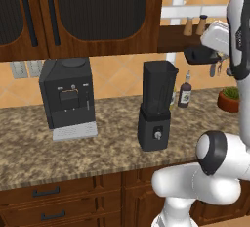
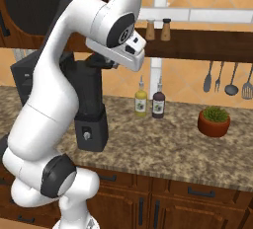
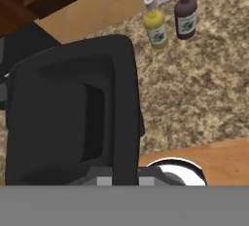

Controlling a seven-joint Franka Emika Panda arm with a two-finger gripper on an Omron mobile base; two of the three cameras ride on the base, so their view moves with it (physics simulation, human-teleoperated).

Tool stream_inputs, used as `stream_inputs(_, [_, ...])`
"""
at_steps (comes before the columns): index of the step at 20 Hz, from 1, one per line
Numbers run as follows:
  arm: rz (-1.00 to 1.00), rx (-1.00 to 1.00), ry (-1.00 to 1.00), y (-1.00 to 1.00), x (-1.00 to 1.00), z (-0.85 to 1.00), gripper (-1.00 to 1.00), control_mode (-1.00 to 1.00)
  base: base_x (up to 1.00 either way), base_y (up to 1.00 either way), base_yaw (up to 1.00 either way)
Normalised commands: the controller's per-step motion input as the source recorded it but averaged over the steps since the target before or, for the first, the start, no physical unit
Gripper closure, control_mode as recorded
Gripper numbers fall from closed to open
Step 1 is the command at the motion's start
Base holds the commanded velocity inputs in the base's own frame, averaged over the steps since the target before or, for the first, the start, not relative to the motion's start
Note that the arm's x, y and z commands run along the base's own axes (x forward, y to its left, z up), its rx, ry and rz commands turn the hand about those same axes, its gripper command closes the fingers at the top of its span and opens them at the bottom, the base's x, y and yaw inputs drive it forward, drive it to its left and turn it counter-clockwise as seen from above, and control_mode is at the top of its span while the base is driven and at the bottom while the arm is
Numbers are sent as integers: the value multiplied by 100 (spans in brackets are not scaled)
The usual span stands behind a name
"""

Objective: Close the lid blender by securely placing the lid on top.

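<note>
The tall black blender (image 1: 156,106) stands on the granite counter, its square jar mouth (image 1: 160,65) uncovered. My gripper (image 1: 209,52) hangs up at the right, shut on the lid (image 1: 196,56), a flat black squarish cap. The lid floats to the right of the jar mouth and slightly above it, apart from it. In the hand view the lid (image 3: 73,108) spreads wide just in front of my gripper (image 3: 124,180), covering most of what lies below. From the right base view my own arm hides much of the blender (image 2: 91,124), and the lid (image 2: 99,62) shows above it.
A black coffee machine (image 1: 68,99) with a grey tray sits left of the blender. A yellow bottle (image 3: 155,25) and a dark bottle (image 3: 186,13) stand by the back wall, with a potted plant (image 2: 214,121) further right. Wall cabinets (image 1: 88,11) and a shelf (image 2: 197,43) hang overhead.
</note>
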Motion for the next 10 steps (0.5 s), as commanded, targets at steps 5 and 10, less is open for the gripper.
stream_inputs(5, [0, 0, 0, 62, 12, -6, 100, -100, 0, 0, 0])
stream_inputs(10, [2, 0, 0, 41, 18, -27, 100, -100, 0, 0, 0])
